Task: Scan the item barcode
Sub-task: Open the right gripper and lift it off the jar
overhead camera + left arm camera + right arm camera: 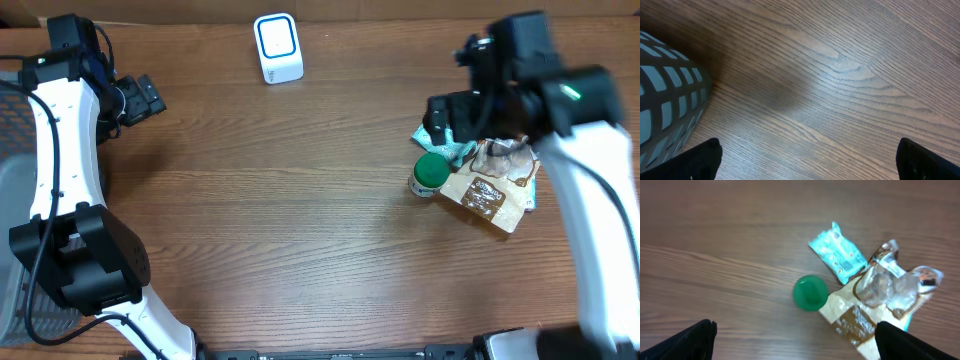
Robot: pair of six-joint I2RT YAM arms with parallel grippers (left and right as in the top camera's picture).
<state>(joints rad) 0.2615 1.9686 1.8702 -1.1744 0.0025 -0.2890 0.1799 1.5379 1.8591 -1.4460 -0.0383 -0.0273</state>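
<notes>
Grey basket (665, 100) stands far left of the scanner (277, 46), its contents unseen. Right of the scanner lie a green-capped bottle (810, 293), teal packet (837, 253) and brown pouch (855, 322). The right gripper (795, 342) hovers over them, fingers spread and empty. The left gripper (145, 98) hangs left of the scanner, fingers apart.

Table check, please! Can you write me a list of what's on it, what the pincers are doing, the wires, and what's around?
Surface: wooden table, bare wood grain.
Job's things: white scanner at the far edge; green-capped bottle, teal packet and brown pouch bunched on the right.
Clutter: nothing seen.
Grippers: left pincer open, empty; right pincer open above the bunch, empty.
Cables: black cable along the left arm.
Surroundings: grey slotted basket at the left.
</notes>
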